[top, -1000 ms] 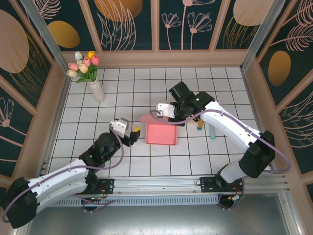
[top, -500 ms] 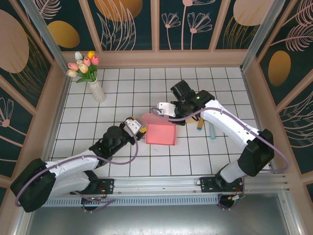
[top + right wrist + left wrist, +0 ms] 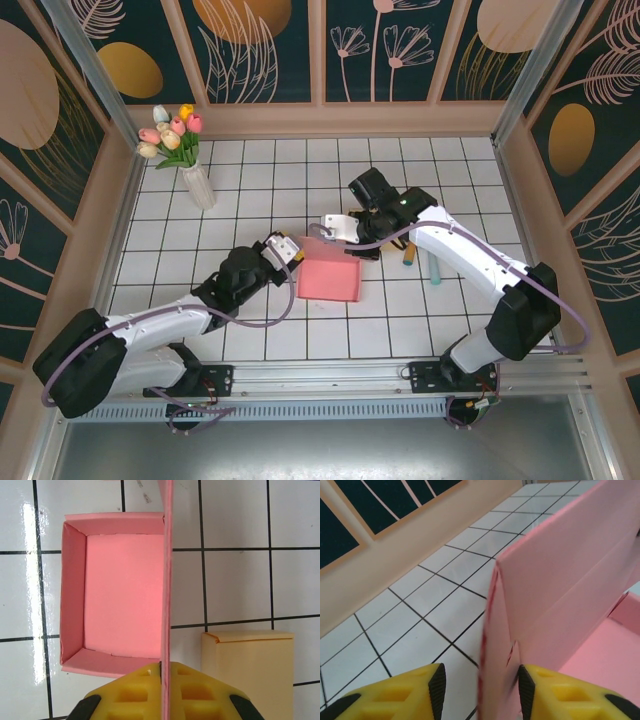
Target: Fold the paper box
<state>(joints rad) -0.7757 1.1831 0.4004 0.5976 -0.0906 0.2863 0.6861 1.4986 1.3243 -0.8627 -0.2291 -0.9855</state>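
Note:
The pink paper box [image 3: 330,278] lies open in the middle of the tiled floor. Its tall flap [image 3: 165,580] stands upright on the far side, and my right gripper [image 3: 165,672] is shut on the flap's edge. In the top view the right gripper [image 3: 338,230] sits just behind the box. At the box's left corner is my left gripper [image 3: 291,254]. Seen from the left wrist, the left gripper [image 3: 481,690] is open astride the pink side wall [image 3: 545,605]. That wall touches the right pad [image 3: 526,687]; a gap separates it from the left pad [image 3: 438,686].
A tan box [image 3: 408,255] [image 3: 250,665] and a teal stick [image 3: 435,268] lie right of the pink box. A vase of tulips [image 3: 197,182] stands at the far left. Wooden walls enclose the floor.
My left arm has reached right to the box's left corner, and its jaws have narrowed round the side wall. The right gripper has kept hold of the flap.

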